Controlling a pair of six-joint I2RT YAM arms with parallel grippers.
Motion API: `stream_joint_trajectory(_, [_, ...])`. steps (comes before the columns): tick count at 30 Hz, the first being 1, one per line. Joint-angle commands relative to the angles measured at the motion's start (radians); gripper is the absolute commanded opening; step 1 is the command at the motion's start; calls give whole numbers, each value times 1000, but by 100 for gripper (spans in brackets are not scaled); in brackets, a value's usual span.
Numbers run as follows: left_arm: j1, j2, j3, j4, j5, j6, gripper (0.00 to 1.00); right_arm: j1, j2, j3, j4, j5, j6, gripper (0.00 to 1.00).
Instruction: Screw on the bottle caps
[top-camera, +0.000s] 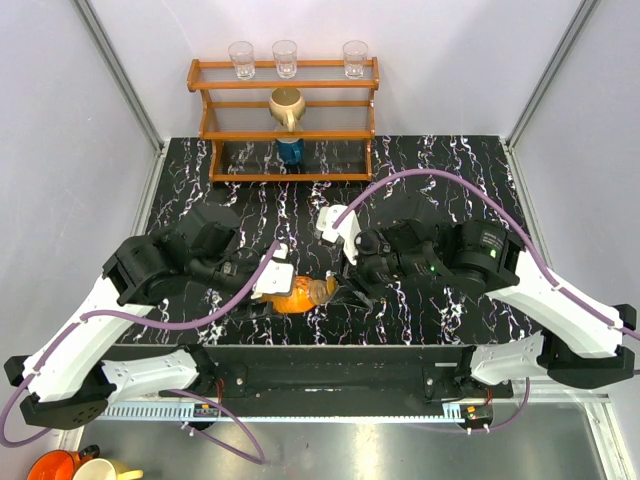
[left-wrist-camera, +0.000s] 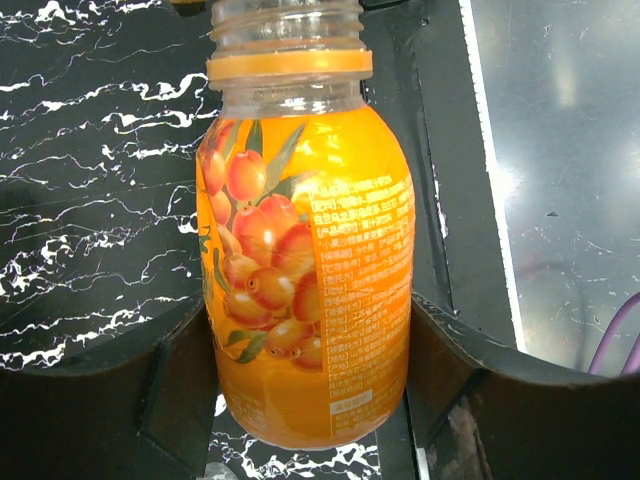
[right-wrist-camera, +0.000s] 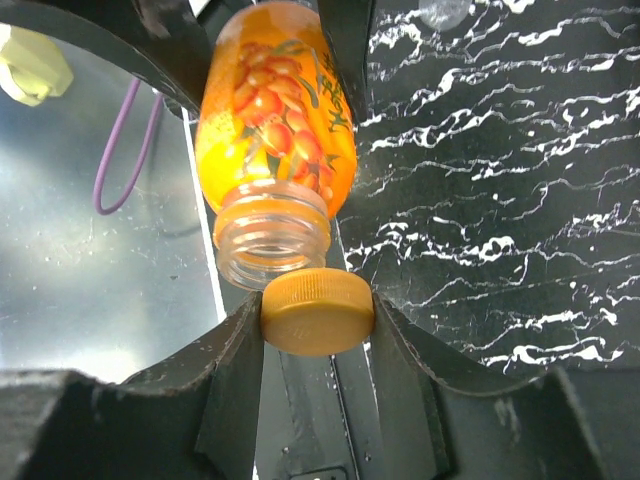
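My left gripper (left-wrist-camera: 310, 400) is shut on the small orange bottle (left-wrist-camera: 305, 250) and holds it above the table's near edge, its open threaded neck (left-wrist-camera: 288, 30) pointing away. In the top view the orange bottle (top-camera: 296, 296) hangs between the two grippers. My right gripper (right-wrist-camera: 317, 318) is shut on the orange cap (right-wrist-camera: 317, 310), which sits just off the rim of the bottle's neck (right-wrist-camera: 272, 240), slightly to its right. The bottle's body (right-wrist-camera: 275, 110) shows beyond, in the left fingers. The white cap and the clear bottle are out of view.
A wooden shelf (top-camera: 288, 130) at the back holds three clear glasses (top-camera: 285, 57), a tan jug (top-camera: 287, 105) and a dark blue container (top-camera: 290, 150). The black marbled table (top-camera: 440, 160) ends at a metal rail (top-camera: 330, 365) under the grippers. Mugs (top-camera: 70, 467) lie lower left.
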Motion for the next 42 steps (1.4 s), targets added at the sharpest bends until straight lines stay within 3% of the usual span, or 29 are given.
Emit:
stream_joint_trajectory(1, [-4,-16,28,44,23,13,47,-18,20,43,-31,-21,-31,32])
stream_joint_trajectory(15, [-7,-14,-29,84,-30,-1,45,-18,16,83,-15,-112,0,30])
stream_joint_trajectory(42, [-4,20,22,88,2,-41,44,-25,28,40,15,-86,-43,29])
